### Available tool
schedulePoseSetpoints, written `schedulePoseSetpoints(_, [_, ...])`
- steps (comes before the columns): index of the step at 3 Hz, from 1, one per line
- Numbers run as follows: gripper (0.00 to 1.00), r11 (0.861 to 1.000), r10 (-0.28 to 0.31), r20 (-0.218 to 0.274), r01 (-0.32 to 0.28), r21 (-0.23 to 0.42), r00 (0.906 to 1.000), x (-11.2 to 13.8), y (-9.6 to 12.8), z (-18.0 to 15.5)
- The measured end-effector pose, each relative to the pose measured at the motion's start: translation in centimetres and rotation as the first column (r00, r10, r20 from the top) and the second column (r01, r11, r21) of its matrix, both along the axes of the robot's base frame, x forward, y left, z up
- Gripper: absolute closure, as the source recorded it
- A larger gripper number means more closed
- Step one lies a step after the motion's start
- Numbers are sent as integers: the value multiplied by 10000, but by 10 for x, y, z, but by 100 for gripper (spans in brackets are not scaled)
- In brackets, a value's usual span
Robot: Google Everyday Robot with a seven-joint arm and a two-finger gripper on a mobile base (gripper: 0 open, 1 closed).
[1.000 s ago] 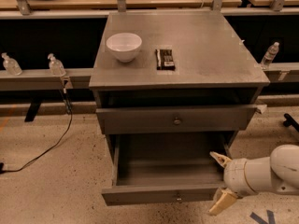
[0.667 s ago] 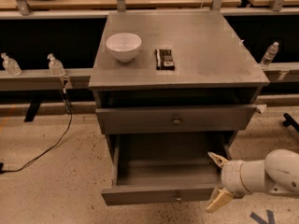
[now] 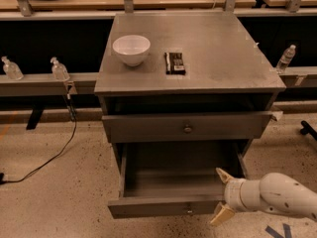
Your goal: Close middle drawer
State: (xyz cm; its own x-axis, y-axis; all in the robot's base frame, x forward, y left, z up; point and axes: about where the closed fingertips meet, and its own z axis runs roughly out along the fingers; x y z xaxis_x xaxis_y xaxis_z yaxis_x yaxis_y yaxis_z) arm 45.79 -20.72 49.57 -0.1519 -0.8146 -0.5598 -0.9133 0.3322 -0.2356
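My pincer sits low at the right of the view, at the right-hand end of the middle drawer's front panel. Its two pale fingers are spread apart and hold nothing. The upper fingertip lies over the inside edge of the drawer. The lower one hangs in front of the panel and below it. They seem to straddle the panel's right corner, but I cannot tell if either one touches the metal.

The middle drawer is pulled far out toward me, with its bare interior exposed. Its small knob lies to the left of the pincer, near the panel's centre.

I judge the step in hand to be the push. I would set the outer finger flat on the front face and drive straight back along the slide. Because the contact is off-centre, a push at this corner could skew the drawer in its rails. I would shift leftward toward the knob first, or go slowly and watch for binding. I would also lift the inner finger clear, so that it is not trapped under the top drawer, which overhangs just above and stands slightly out itself.

Farther up, the desk carries a white bowl and a dark flat object, both well away from the work.
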Motion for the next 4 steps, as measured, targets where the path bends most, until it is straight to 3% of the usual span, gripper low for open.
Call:
schedulePoseSetpoints(1, [0, 9993, -352, 406, 358, -139, 9986, 12, -2, -3])
schedulePoseSetpoints(2, [0, 9993, -350, 406, 355, -138, 9986, 12, -2, -3])
schedulePoseSetpoints(4, [0, 9963, -465, 693, 512, -685, 9965, 34, -1, -56])
